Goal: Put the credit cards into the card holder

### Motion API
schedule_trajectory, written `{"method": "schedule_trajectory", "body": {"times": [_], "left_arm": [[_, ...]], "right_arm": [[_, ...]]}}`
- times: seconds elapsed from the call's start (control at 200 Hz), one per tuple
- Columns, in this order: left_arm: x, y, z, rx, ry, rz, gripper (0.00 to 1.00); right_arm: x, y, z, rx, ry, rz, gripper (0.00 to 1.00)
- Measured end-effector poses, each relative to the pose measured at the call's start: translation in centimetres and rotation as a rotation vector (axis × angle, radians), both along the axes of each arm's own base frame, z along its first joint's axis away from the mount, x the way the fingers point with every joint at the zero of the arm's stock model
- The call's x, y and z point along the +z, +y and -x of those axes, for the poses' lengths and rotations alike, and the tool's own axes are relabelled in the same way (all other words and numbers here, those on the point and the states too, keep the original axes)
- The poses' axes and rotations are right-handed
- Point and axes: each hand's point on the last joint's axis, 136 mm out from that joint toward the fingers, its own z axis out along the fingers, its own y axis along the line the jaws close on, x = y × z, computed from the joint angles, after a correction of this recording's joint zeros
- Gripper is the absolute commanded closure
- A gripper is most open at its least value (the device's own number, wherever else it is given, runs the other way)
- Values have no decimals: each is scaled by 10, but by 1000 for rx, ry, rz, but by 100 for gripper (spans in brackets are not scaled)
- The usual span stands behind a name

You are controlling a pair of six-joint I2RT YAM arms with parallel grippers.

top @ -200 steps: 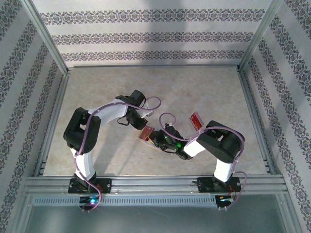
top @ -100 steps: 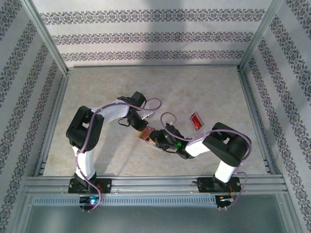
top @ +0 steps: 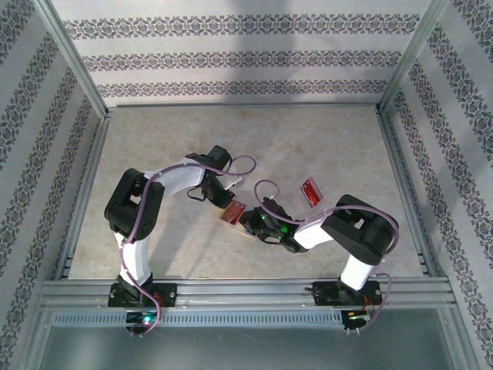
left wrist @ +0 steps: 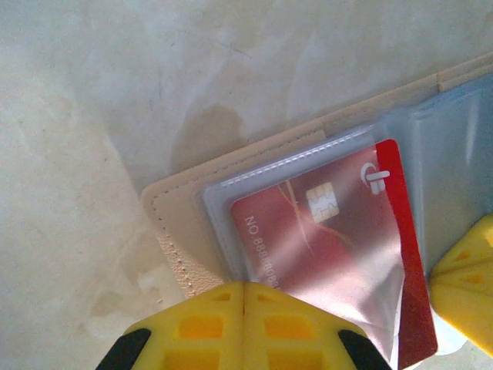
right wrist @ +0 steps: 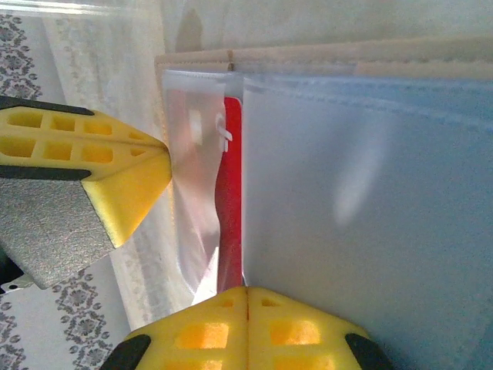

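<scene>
The tan card holder (left wrist: 181,231) lies open on the table between both arms (top: 231,218). A red credit card (left wrist: 323,231) sits partly inside its clear pocket, one long edge still sticking out. My left gripper (left wrist: 244,287) is shut on the holder's far edge, over the pocket. My right gripper (right wrist: 246,293) is shut at the card's exposed edge (right wrist: 233,193), the thin red edge running into the seam of its fingers. The right gripper's yellow fingertip (left wrist: 466,270) shows beside the card. A second red credit card (top: 310,192) lies flat on the table to the right.
Metal frame rails (top: 246,289) run along the table's near edge and up both sides. Patterned walls (top: 246,58) close off the back and sides. The holder's grey-lilac inner pocket (right wrist: 370,193) spreads wide in front of the right wrist camera.
The right arm's elbow swung right. The right gripper opened briefly and shut again at the card's edge. The left gripper kept its hold.
</scene>
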Motion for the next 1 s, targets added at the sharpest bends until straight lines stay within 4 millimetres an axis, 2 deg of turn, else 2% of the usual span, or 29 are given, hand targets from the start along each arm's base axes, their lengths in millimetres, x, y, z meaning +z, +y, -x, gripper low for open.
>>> {"method": "schedule_trajectory", "body": {"times": [0.4,0.575,0.73,0.88,0.999], "left_arm": [[-4,11,-3,14,-23,-53,98],[-5,15,-4,25,-23,-61,91],[6,15,-5,38,-48,-53,78],[43,15,-11,44,-144,-17,46],[69,22,-15,71,-210,0,35]], "right_arm": [[0,4,-2,7,2,1,93],[1,8,-4,14,5,3,88],[1,11,-4,33,4,21,86],[5,3,0,52,7,65,82],[24,-6,7,92,-13,124,78]]}}
